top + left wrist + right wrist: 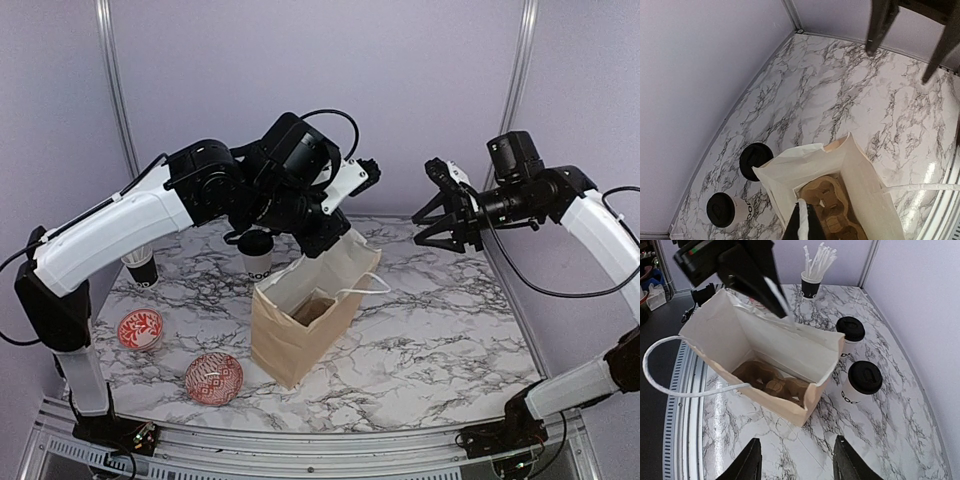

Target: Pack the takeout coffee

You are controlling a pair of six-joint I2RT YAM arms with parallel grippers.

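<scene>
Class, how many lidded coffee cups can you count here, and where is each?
2. One cup stands on the table beside the bag, nearer the right wrist camera; the other cup stands just beyond it. The bag's visible floor holds only the carrier.

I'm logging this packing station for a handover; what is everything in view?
paper bag: one, tan with white handles, standing open mid-table
carrier: one, brown, lying in the bag's bottom
lidded cups: two, white with black lids, on the table beside the bag
stirrer cup: one, black with white sticks, table's left side
bowls: two, red-and-white, front left
table: one, white marble pattern
left hand: one, black, shut on the bag's handle
right hand: one, black, open, raised right of the bag
</scene>
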